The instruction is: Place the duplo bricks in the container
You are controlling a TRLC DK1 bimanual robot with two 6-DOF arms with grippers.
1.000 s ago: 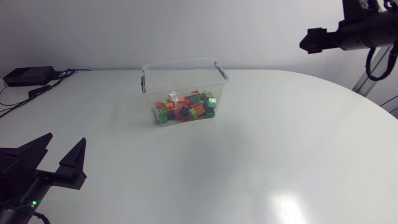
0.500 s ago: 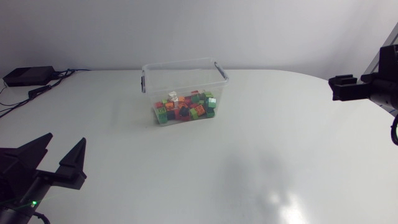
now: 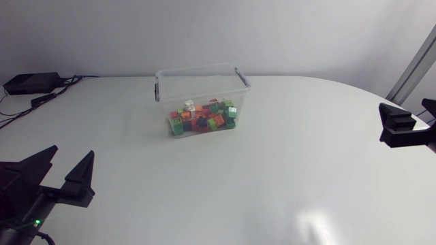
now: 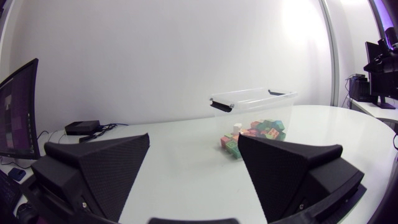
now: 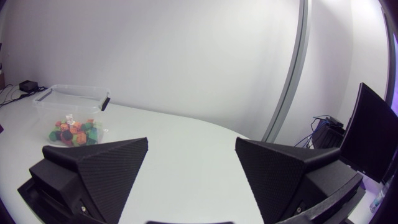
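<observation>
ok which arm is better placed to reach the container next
Left, probably. The left hand is open with the container ahead of it; the right hand, also open, sits at the table's edge, further off. All visible bricks are inside.

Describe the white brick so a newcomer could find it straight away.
Find the clear plastic container toward the far side of the table. Inside lies a heap of coloured bricks. The white brick sits on top, the only pale one among greens, reds and oranges.

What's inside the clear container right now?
The container holds a heap of duplo bricks, mostly green, red and orange, with a white brick on top. Bricks lower in the heap are covered, so no count.
</observation>
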